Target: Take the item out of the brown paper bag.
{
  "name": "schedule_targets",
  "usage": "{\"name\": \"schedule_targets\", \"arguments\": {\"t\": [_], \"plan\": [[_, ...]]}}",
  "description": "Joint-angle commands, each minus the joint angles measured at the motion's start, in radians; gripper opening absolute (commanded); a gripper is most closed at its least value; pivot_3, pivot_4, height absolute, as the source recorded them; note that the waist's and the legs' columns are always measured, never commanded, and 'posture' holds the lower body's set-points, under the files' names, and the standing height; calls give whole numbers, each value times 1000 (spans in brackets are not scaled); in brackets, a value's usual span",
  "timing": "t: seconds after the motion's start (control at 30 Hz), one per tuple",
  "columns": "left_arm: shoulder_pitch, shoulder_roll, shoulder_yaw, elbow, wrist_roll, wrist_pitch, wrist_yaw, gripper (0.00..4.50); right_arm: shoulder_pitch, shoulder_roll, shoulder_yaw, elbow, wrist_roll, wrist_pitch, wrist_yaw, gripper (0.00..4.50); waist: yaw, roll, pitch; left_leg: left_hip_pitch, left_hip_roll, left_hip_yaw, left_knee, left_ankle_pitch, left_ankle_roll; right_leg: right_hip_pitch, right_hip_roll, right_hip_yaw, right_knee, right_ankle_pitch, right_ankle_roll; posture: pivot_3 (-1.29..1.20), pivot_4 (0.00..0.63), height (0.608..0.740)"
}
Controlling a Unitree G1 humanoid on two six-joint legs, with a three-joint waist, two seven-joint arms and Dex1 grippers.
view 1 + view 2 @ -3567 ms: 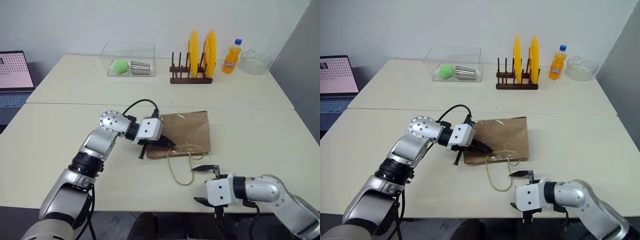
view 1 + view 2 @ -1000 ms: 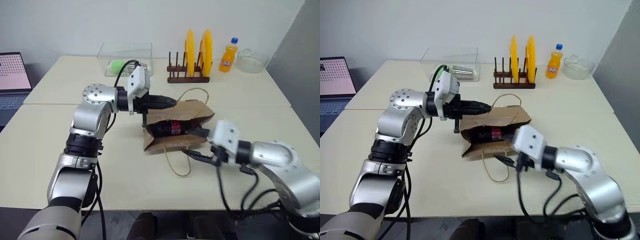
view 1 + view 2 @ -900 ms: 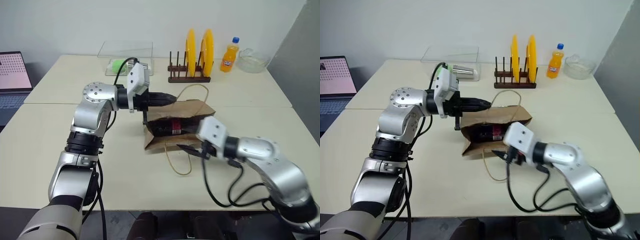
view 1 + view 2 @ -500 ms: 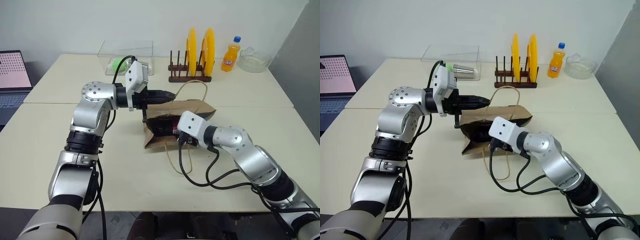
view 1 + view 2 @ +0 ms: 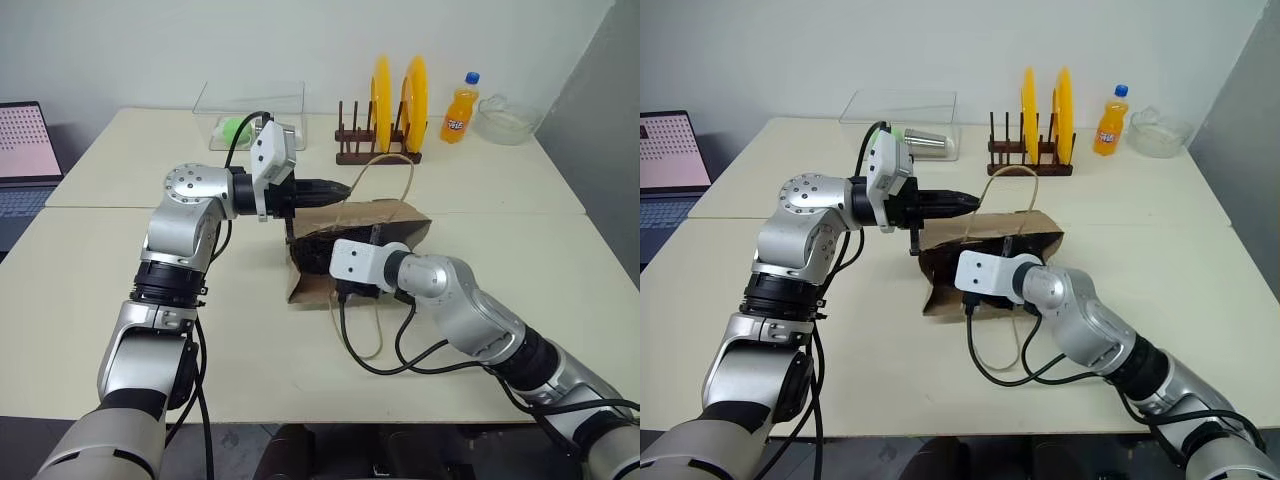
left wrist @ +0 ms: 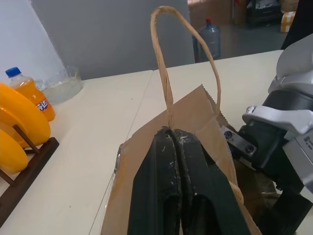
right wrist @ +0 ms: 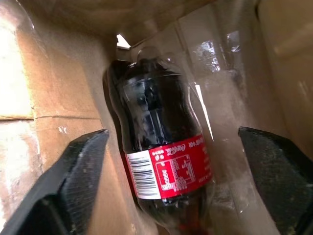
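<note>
Step in hand: reaching into the open bag to fetch the bottle; the grasp looks not yet made
Bag: the brown paper bag (image 5: 395, 222) lies mid-table with its mouth toward the near left, held up and open from above; one cord handle (image 6: 172, 54) stands in a loop above the edge
Left gripper: the left gripper (image 6: 177, 161) comes in level from the left, its two black fingers pressed tight together on the cord of that handle
Right gripper: the right gripper (image 7: 182, 166) is pushed into the bag's mouth from the near side, fingers spread wide and holding nothing; one finger (image 7: 80, 171) shows on each side of the bottle, apart from it
Item: a small dark cola bottle (image 7: 159, 147) with a red label, lying on its side on the bag's floor, deep inside
Next move: judged from here, push a little deeper so the fingers straddle the bottle's body near the label, close firmly, then draw it back out through the mouth while the left gripper holds the bag open
Risk: the round, glossy bottle may roll or slip, and a finger could catch the paper wall
</note>
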Motion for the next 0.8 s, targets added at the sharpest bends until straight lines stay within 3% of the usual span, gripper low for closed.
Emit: {"name": "schedule_targets", "arguments": {"t": [0.03, 0.47, 0.63, 0.8], "plan": [[-29, 9, 30, -20, -22, -14, -3, 0, -29, 33, 24, 53, -55, -3, 18, 4452, 0, 0, 0, 0, 0, 0, 0, 0, 0, 0, 0, 0, 0, 0, 0, 0, 150, 740], [-29, 10, 21, -30, -23, -19, -4, 0, -111, 121, 42, 342, -124, -87, 102, 4452, -4, 0, 0, 1, 0, 0, 0, 0, 0, 0, 0, 0, 2, 0, 0, 0, 150, 740], [-17, 22, 12, -25, -5, -47, -11, 0, -108, 119, 9, 300, -135, -120, 116, 3239, -7, 0, 0, 1, 0, 1, 1, 0, 0, -2, 0, 1, 7, 0, 0, 0, 150, 740], [-17, 25, 7, 0, 11, -79, -12, 0, -108, 86, -28, 160, -124, -105, 184, 3179, -9, 0, 0, -2, 0, 1, 1, 1, -2, -8, 0, 2, 12, 0, 0, 0, 150, 740]]}}
